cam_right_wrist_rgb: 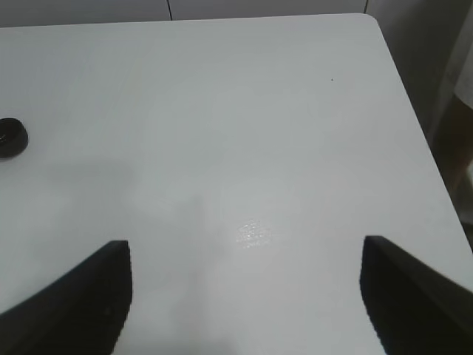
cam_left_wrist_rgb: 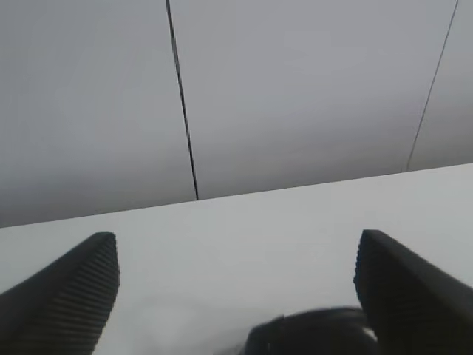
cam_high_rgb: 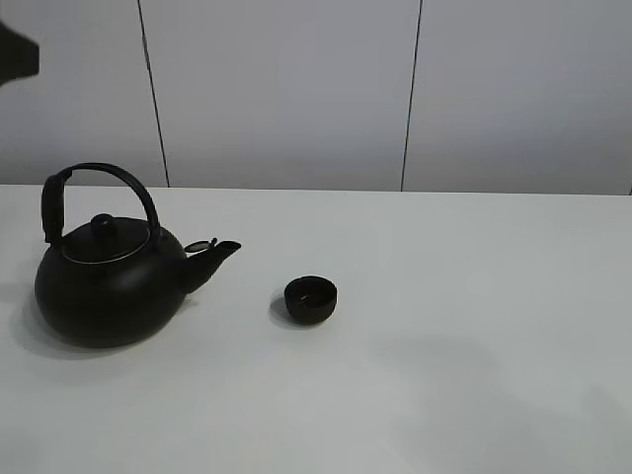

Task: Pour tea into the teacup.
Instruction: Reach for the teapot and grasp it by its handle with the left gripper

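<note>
Teacup (cam_high_rgb: 311,299) sits upright, mouth up, near mid table (cam_high_rgb: 474,346), slightly left of centre in the high view. It's round and low w/ no handle, so no real long axis and no pointing direction; the rim looks level. The inside is dark, contents can't tell. Kettle (cam_high_rgb: 109,286) stands upright to its left, apart from it w/ a bare strip of table between. The spout (cam_high_rgb: 217,252) aims right, toward the teacup, w/ its tip short of the cup and higher than the rim. The arched handle (cam_high_rgb: 99,178) is up over the lid knob (cam_high_rgb: 103,225), running roughly along the spout line. Nothing lies between the kettle and the cup, and the table right of the cup is bare. Pale panelled wall (cam_high_rgb: 296,89) behind. A dark shape (cam_high_rgb: 15,54) sits at the upper left corner of the high view, can't tell what. Left gripper (cam_left_wrist_rgb: 236,244): fingers spread wide, holding nothing, w/ a blurred bit of the kettle (cam_left_wrist_rgb: 310,333) under them and closer to one finger. Right gripper (cam_right_wrist_rgb: 245,250): fingers spread wide, holding nothing, above bare table, well apart from the teacup (cam_right_wrist_rgb: 11,138), which is cut off at the picture's edge; the table's rounded corner is also in that view.
</note>
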Available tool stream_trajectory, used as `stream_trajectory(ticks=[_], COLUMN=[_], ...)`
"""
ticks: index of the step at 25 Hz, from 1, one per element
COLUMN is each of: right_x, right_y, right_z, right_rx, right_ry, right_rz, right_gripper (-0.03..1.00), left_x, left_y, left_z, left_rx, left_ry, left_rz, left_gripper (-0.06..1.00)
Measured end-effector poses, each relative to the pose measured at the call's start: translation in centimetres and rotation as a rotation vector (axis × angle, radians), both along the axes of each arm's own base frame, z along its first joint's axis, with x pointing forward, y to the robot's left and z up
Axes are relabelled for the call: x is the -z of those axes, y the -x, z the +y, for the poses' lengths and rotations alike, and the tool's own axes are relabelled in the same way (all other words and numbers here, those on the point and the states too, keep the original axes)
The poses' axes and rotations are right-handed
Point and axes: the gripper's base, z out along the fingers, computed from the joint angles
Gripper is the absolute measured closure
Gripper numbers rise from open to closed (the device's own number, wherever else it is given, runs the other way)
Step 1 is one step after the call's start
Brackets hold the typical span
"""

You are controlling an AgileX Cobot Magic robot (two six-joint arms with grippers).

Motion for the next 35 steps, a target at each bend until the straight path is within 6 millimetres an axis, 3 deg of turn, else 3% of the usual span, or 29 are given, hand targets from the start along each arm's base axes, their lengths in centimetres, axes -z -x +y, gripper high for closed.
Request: stream_trajectory(ticks=[3,7,11,17,35], right_x=[0.0,0.0,0.0,0.0,0.0], right_y=[0.0,0.0,0.0,0.0,0.0], right_z=[0.0,0.0,0.0,0.0,0.0], right_rx=[0.0,0.0,0.0,0.0,0.0], right_ry=[0.0,0.0,0.0,0.0,0.0], right_rz=[0.0,-0.002,-0.002,-0.002,-0.001], right_gripper=[0.39,0.39,0.39,0.39,0.39], left_x=[3.6,5.8,7.9,12.5,14.3], left_y=[2.5,4.2,3.4,2.7,-1.9], left_z=[0.8,1.4,1.2,0.8,-0.1], left_rx=[-0.018,-0.042,-0.041,-0.031,-0.024], left_ry=[-0.003,0.02,0.022,0.062,0.07], left_rz=[-0.054,-0.189,-0.197,0.005,0.007], left_gripper=[0.32,0.32,0.32,0.32,0.32])
